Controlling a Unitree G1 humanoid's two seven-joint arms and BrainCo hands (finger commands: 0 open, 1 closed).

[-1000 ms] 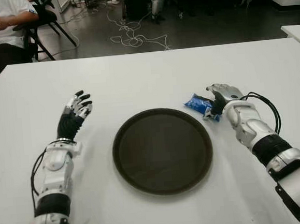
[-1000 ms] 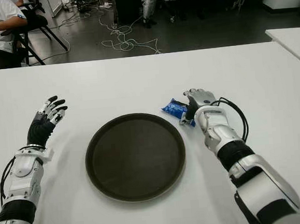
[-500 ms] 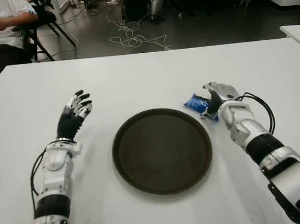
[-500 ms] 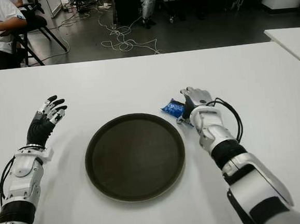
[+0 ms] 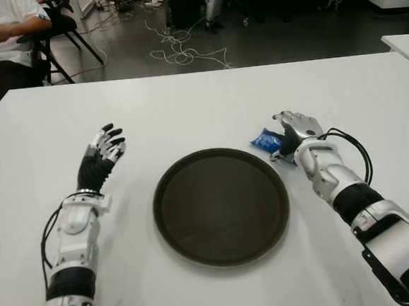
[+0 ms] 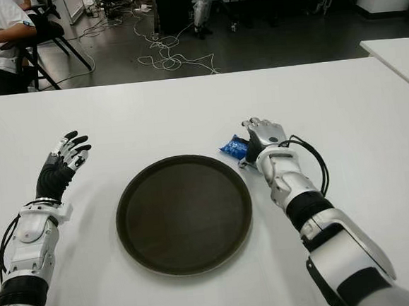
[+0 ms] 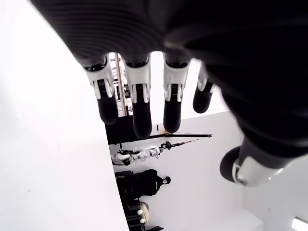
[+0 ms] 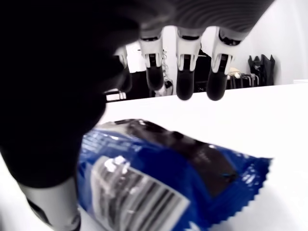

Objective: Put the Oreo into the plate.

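The Oreo [image 5: 267, 142] is a blue foil packet lying on the white table [image 5: 201, 104], just off the plate's far right rim. The plate [image 5: 221, 207] is a dark brown round tray with nothing on it. My right hand [image 5: 290, 128] hovers over the packet's right end. In the right wrist view its fingers [image 8: 185, 82] reach out straight above the Oreo [image 8: 168, 185] and are not closed on it. My left hand [image 5: 102, 151] stays idle left of the plate, its fingers [image 7: 139, 108] spread.
A seated person [image 5: 0, 27] and a chair are beyond the table's far left corner. Cables [image 5: 182, 52] lie on the floor behind the table. A second white table [image 5: 405, 41] shows at the right edge.
My right hand has crept a little to the left and further over the Oreo packet. The packet, plate and left hand have not moved.
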